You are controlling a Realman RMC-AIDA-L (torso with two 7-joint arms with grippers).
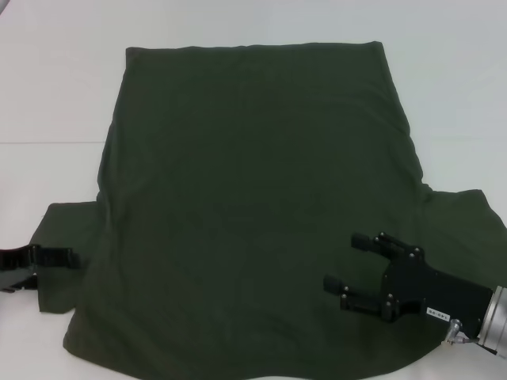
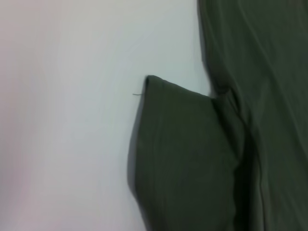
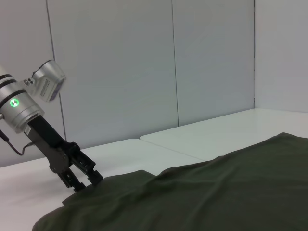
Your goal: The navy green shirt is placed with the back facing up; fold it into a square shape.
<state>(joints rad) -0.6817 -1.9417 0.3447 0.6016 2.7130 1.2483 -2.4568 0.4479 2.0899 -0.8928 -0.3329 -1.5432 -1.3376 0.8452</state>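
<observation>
Head view showed one navy green shirt flat on tabletop; two end effectors: right end effector spread wide above it, left end effector at sleeve, spread unclear.

- Right gripper: matte black, two stubby parallel fingers with squared tips, small screw heads dotted over its flat angular body.
- A small white label with dark print, unreadable, sits near the silver cylindrical wrist.
- Left gripper: black and blocky, on a silver-grey wrist cuff with a glowing green round indicator, a grey boxy camera module and what looks like a thin black cable.
</observation>
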